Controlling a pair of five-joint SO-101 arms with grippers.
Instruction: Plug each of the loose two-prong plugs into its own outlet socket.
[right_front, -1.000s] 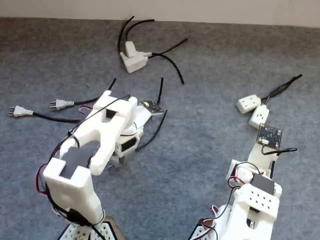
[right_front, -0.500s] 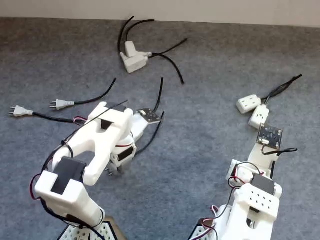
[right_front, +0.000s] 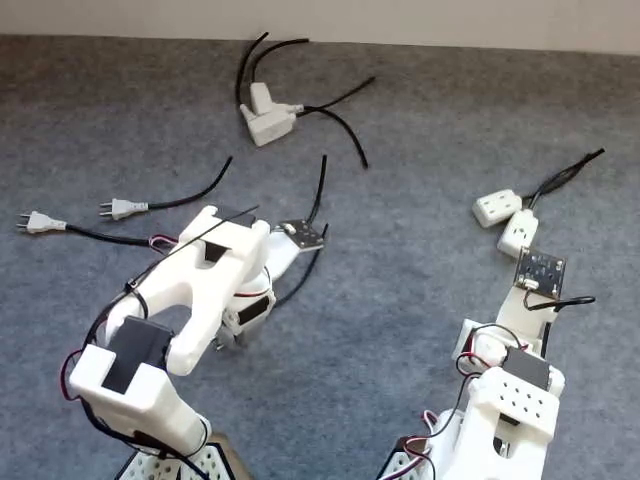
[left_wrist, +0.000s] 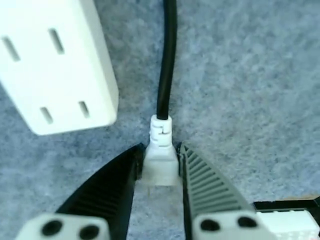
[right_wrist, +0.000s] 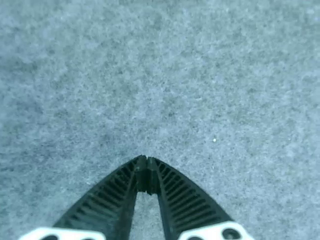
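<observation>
Left gripper (left_wrist: 160, 148): clamped on the white plug (left_wrist: 161, 161), under the arm at the overhead frame's lower left.
Outlet block (left_wrist: 55, 65): just beside the plug.
Right gripper (right_wrist: 148, 172): closed, empty.
Your move: likely square the prongs to one slot pair, then push straight.

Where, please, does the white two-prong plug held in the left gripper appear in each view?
Left wrist view: white two-prong plug centred, clamped in the left gripper, beside a white socket block.
High view: hidden under the left arm; its black cable leads away.
Right wrist view: grey carpet before the right gripper.
Shared landmark: the black cable.
</observation>
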